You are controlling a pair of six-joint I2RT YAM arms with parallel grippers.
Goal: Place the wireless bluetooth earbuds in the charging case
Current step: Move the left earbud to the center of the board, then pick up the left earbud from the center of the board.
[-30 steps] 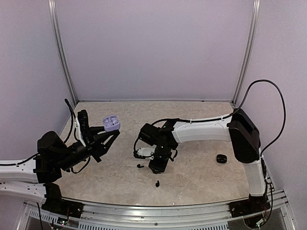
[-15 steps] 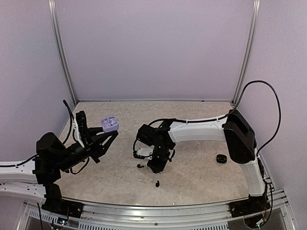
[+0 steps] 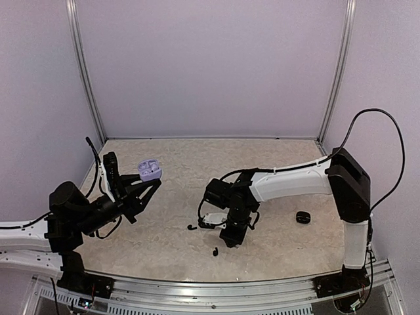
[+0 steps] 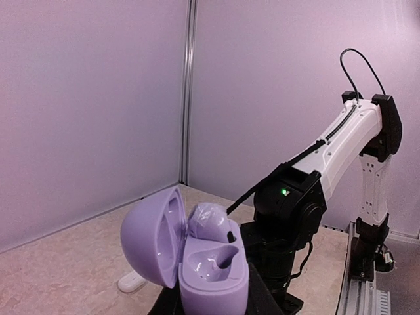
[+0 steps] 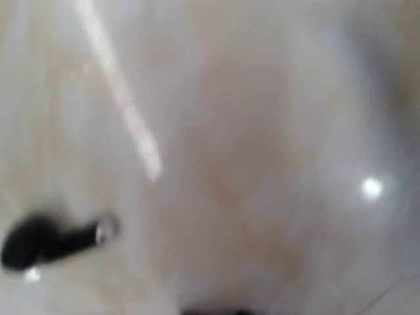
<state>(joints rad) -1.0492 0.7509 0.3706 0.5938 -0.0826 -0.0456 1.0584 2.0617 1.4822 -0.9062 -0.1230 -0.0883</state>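
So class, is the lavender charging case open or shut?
Open: the lavender case has its lid swung aside, and the moulded wells inside show.

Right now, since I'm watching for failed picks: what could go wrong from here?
The right claw is shut low over the mottled beige table, yet a small black stemmed earbud lies off to its side: likely a missed grasp. The open lavender plastic charging case, held aloft by the left claw, could slip.

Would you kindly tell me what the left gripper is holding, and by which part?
The left gripper holds the lavender charging case by its lower half, from underneath; its open lid is free.
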